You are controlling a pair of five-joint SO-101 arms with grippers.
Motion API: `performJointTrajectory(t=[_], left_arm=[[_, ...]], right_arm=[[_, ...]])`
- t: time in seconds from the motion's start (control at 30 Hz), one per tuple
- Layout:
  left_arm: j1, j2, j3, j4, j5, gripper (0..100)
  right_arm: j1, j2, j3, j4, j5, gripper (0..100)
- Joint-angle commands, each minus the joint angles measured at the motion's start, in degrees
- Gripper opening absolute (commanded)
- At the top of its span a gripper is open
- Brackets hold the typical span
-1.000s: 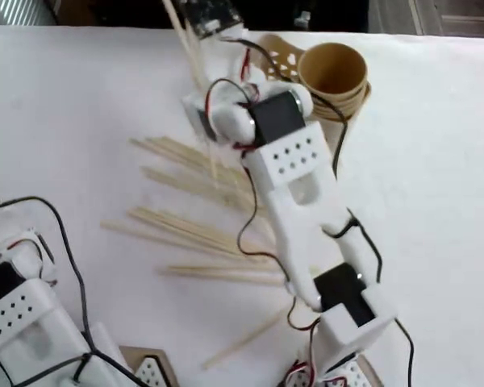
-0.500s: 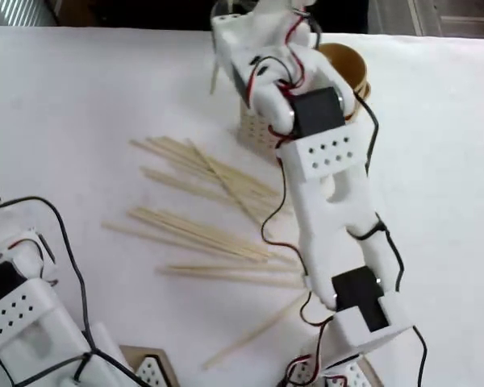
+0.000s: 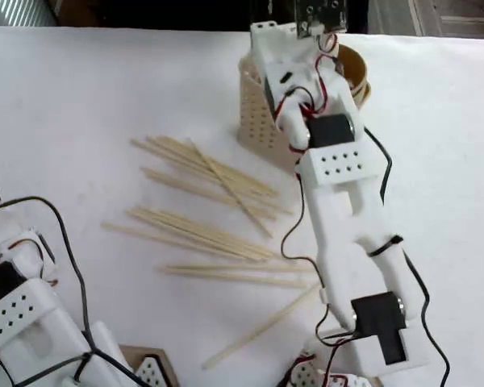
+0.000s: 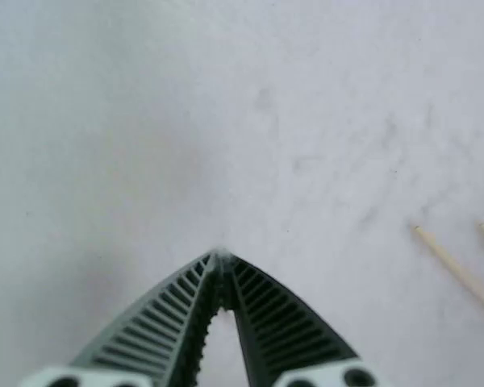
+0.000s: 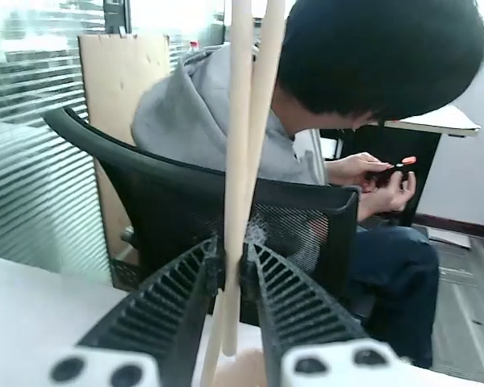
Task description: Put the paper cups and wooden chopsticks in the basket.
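Observation:
Several wooden chopsticks (image 3: 206, 214) lie scattered on the white table (image 3: 89, 105). A cream perforated basket (image 3: 256, 122) stands at the far middle. Brown paper cups (image 3: 358, 74) show just right of it, partly behind the right arm (image 3: 339, 165), which stretches up over the basket. In the right wrist view my right gripper (image 5: 231, 251) is shut on two chopsticks (image 5: 248, 121) that stick up past its tips. My left gripper (image 4: 220, 260) is shut with nothing in it, low over bare table, with two chopstick ends (image 4: 456, 270) off to one side. The left arm (image 3: 16, 314) sits at the near left.
A cable (image 3: 68, 250) loops from the left arm over the table. A cardboard piece (image 3: 149, 367) lies at the near edge. One stray chopstick (image 3: 258, 330) lies near the right arm's base. A person sits in a black chair (image 5: 226, 201) beyond the table.
The right arm has swung away from the chopstick pile to the right and now reaches over the basket with the chopsticks. The left arm has not moved.

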Motion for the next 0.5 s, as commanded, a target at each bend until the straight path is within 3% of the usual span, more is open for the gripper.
performJointTrajectory(t=[0.0,0.33,0.47], left_arm=[[-0.40,-1.89,-0.35,-1.14,0.18,3],[-0.40,-1.89,-0.35,-1.14,0.18,3],[-0.40,-1.89,-0.35,-1.14,0.18,3]], right_arm=[[1.45,-3.21,2.73,-3.47,2.11,1.6],[2.15,2.24,5.89,-3.03,2.29,2.6],[1.80,2.86,5.63,0.57,2.29,13.8]])
